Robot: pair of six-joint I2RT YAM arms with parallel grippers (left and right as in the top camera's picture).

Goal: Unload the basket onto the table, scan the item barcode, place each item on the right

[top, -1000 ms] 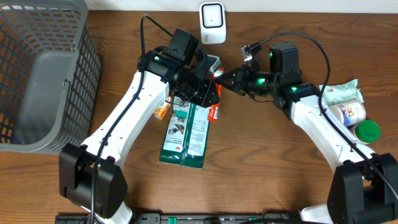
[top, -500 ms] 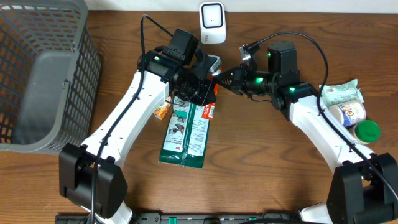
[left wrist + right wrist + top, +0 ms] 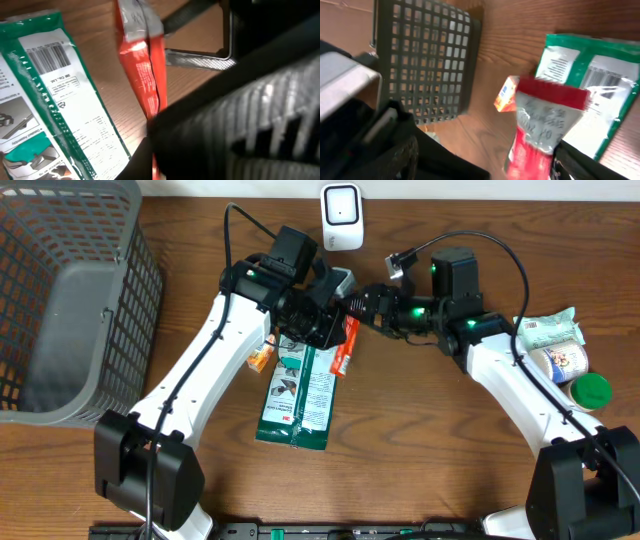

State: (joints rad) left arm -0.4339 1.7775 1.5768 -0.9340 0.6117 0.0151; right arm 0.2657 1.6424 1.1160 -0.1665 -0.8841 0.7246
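Red packet (image 3: 344,348) hangs edge-on over the brown wooden table (image 3: 430,440), its long axis running far-to-near and slightly slanted, beside the green pouch (image 3: 300,385). Left gripper (image 3: 333,328) jaws are clamped on it; right gripper (image 3: 363,300) jaws stand apart.

left gripper (image 3: 338,330): clamped shut, arm reaching inward | right gripper (image 3: 360,298): spread apart, facing it

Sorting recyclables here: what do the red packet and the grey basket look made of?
Red packet: probably thin plastic or foil film, glossy, with a crimped silvery end seal. Grey basket: seemingly moulded plastic, matte, with open square-grid walls.
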